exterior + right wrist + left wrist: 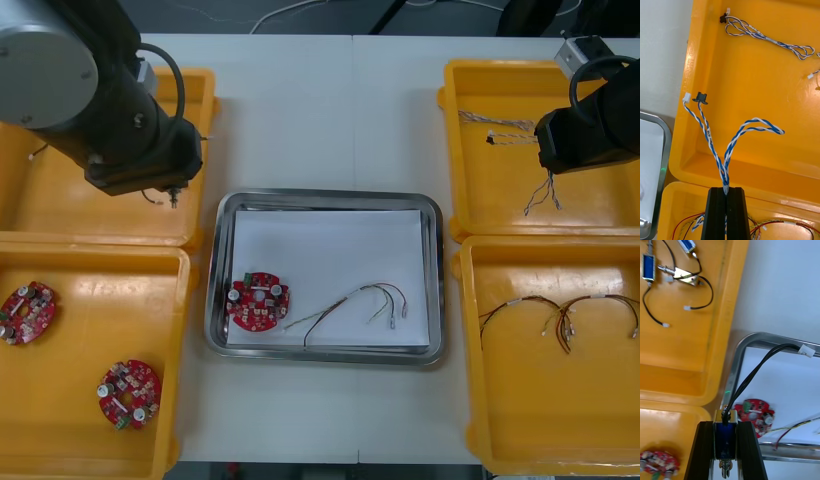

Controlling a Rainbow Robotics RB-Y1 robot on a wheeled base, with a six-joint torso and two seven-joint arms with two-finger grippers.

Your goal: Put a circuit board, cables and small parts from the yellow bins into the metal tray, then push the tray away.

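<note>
Desk point(320, 110) surface was pale and bare around the things, with a thin seam point(352, 110) running from its far edge toward the tray point(437, 300); beyond that edge the room showed dark floor point(330, 15). The tray sat mid-desk between four bins, white inside, holding a board point(258, 301) at its near left and a red and yellow cable point(350, 305) just beside it.

The left end effector point(725, 425) hung over the near right corner of the left far bin point(60, 200), by the tray's far left corner, its fingers clamped on a part point(725, 435) with a blue body. A black lead point(752, 377) ran from the part to a white plug point(805, 351) over the tray. More parts point(677, 273) lay in that bin.

The right end effector point(726, 189) hung over the right far bin point(600, 205), fingers pinched on a blue and white cable point(724, 150) whose ends trailed away from them. Another such cable point(767, 37) lay farther off in the bin.

Two spare boards point(27, 312) lay in the left near bin point(90, 440), and loose red and yellow cables point(560, 318) in the right near bin point(560, 420).
</note>
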